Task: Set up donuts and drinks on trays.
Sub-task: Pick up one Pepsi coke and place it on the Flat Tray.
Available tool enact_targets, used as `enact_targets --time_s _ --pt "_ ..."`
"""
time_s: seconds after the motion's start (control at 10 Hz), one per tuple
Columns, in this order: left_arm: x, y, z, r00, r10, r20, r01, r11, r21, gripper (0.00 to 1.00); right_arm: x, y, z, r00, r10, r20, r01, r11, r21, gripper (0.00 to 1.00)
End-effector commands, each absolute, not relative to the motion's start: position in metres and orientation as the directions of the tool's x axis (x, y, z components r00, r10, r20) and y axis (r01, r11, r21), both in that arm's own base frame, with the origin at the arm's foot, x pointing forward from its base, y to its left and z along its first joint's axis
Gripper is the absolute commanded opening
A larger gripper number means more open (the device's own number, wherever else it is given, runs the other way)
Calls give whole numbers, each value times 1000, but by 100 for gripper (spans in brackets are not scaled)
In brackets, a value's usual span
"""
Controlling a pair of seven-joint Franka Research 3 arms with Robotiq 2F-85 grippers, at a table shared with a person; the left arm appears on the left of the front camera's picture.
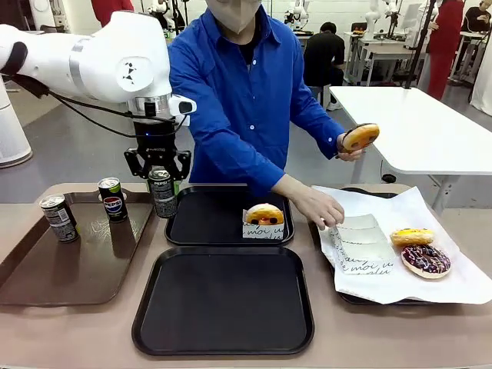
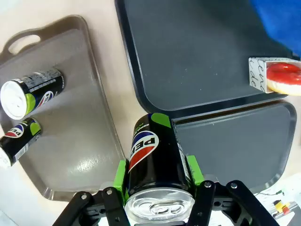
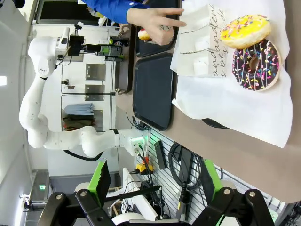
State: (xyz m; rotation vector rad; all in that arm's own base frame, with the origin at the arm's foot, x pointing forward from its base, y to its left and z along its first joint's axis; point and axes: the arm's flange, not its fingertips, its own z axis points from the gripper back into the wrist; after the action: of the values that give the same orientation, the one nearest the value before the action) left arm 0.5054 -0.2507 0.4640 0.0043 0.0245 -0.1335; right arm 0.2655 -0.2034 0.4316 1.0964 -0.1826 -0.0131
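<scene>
At the far tray's (image 1: 207, 223) 9 o'clock edge: left arm in from the side, wrist pointing straight down. Left gripper (image 1: 162, 178) clamped on an upright Pepsi can (image 1: 163, 196), beside the brown tray (image 1: 84, 265). Two more cans (image 1: 60, 217) stand there. Sleeved donut (image 1: 264, 216) at the far tray's 3 o'clock. Right gripper (image 3: 155, 181) spread wide, empty. Person's raised hand (image 1: 347, 147) holds a donut (image 1: 360, 136).

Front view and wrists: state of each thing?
left end effector, shut on held can
held can, upright, gripped at its top
right end effector, open, holding nothing
black Pepsi can, upright on brown tray
grey can, upright on brown tray
sleeved donut, standing on far black tray
yellow donut, unsleeved on white paper
chocolate donut, unsleeved on white paper
raised donut, held in person's hand
</scene>
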Motion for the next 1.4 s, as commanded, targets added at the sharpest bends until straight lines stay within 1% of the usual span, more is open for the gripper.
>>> enact_targets --time_s 0.0,0.1,0.3,0.4,0.7,1.0,1.3 --pt "481 -211 501 984 -171 -52 172 985 18 58 266 -204 431 984 -97 151 -93 444 891 100" --pt "450 -181 517 984 -174 -34 175 985 9 58 266 -204 431 984 -97 151 -93 444 891 100" --pt "396 -154 519 983 -184 21 185 982 -34 58 266 -204 431 984 -97 151 -93 444 891 100" --pt "390 -149 520 982 -189 29 190 981 -31 58 266 -204 431 984 -97 151 -93 444 891 100" --pt "403 -147 524 980 -196 17 197 980 -36 58 266 -204 431 984 -97 151 -93 444 891 100" --pt "403 -154 520 982 -189 19 189 981 -32 58 266 -204 431 984 -97 151 -93 444 891 100" --pt "417 -157 521 982 -189 -4 189 981 -30 58 266 -204 431 984 -97 151 -93 444 891 100"
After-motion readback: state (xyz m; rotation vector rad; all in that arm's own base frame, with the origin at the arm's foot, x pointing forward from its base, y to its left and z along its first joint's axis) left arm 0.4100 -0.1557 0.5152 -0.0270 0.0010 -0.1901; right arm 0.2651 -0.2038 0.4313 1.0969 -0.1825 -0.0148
